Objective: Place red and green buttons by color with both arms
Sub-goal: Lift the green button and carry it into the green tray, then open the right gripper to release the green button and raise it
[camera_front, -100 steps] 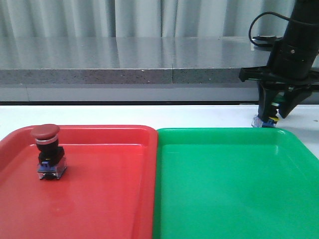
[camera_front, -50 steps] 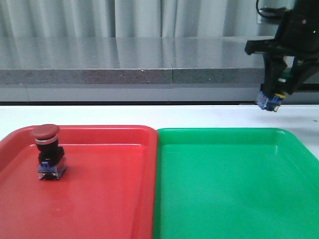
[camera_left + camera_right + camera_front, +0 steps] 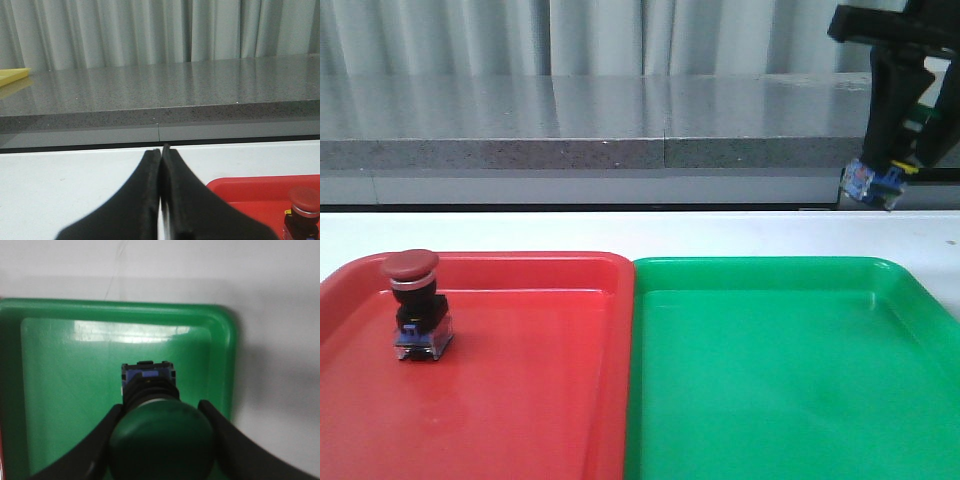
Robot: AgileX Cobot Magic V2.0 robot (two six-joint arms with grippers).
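Looking from the near edge of the table (image 3: 740,232) outward, I see the red tray (image 3: 520,400) on my left and the green tray (image 3: 790,400) on my right, their long sides touching down the middle. On the red tray, close to its far left corner, the red button (image 3: 415,318) stands upright: dark-red cap, silver ring, black body, blue-clear base. The green tray holds nothing in the front view.

My left gripper (image 3: 161,200) is held level well above the white table with its two black fingers pressed flat against each other, clenched on nothing. Through its wrist camera I can see a corner of the red tray and the red button at the frame's edge, just beside the gripper and apart from it.

Farther back, the right gripper (image 3: 888,175) is up in the air above the table behind the green tray's far right corner, clamped on the green button (image 3: 159,437). In the front view only the button's blue-clear base pokes out below the fingertips, tilted. In the right wrist view the black fingers (image 3: 102,440) hug both sides of the green cap, and the green tray's corner lies beneath the button.

Beyond the table runs a grey stone ledge (image 3: 570,125), with pale curtains (image 3: 620,35) behind it.
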